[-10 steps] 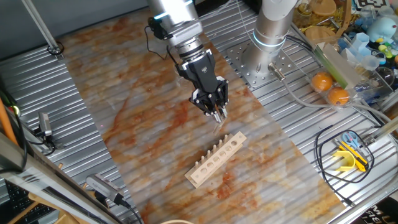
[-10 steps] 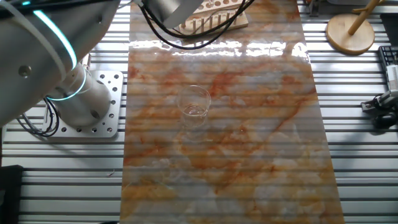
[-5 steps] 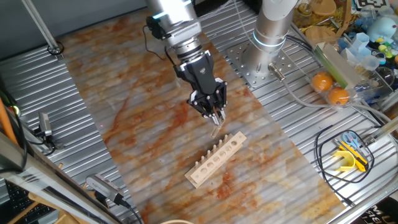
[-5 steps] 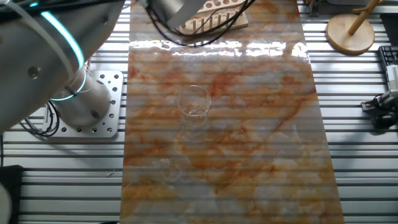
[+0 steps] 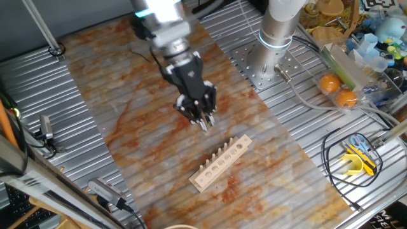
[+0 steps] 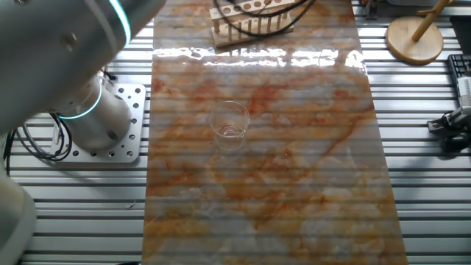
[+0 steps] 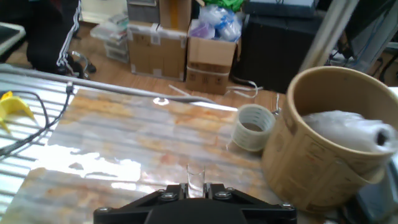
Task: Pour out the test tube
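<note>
The gripper [image 5: 202, 121] hangs above the desk [image 5: 133, 127], its fingers clamped on the test tube [image 7: 195, 182], which stands upright between them in the hand view. The wooden rack [image 5: 220, 163] lies just below-right of the gripper.

Even, bright light — glare on mat [image 6: 257, 55] — blurred arm [image 5: 166, 38]

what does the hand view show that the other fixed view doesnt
Only the hand view shows the test tube upright, pinched in the gripper, plus cardboard boxes off the table and a tan bucket on it. Only the other fixed view shows the glass beaker standing on the mat, the wooden rack at the far edge and the arm's base. Both show the orange marbled mat.
</note>
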`<action>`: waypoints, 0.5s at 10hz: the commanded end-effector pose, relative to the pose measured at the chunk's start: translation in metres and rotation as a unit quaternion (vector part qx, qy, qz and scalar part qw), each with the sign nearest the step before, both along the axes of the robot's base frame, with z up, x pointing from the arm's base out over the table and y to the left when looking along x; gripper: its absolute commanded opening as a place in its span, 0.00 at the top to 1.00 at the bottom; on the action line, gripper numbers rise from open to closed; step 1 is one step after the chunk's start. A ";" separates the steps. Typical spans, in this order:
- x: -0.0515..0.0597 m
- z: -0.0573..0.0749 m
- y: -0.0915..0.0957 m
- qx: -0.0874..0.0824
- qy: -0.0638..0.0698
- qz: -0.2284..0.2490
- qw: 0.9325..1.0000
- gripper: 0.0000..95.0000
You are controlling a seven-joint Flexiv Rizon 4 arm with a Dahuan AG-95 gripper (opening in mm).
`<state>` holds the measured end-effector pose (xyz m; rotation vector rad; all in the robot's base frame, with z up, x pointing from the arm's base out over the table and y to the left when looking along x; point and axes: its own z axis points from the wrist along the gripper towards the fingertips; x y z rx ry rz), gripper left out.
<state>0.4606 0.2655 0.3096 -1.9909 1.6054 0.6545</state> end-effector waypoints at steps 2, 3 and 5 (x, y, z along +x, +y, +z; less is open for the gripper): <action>0.028 0.004 -0.004 -0.018 -0.006 -0.012 1.000 1.00; 0.036 0.004 -0.008 -0.020 -0.006 -0.014 1.000 1.00; 0.041 0.000 -0.012 -0.027 -0.004 -0.033 0.999 1.00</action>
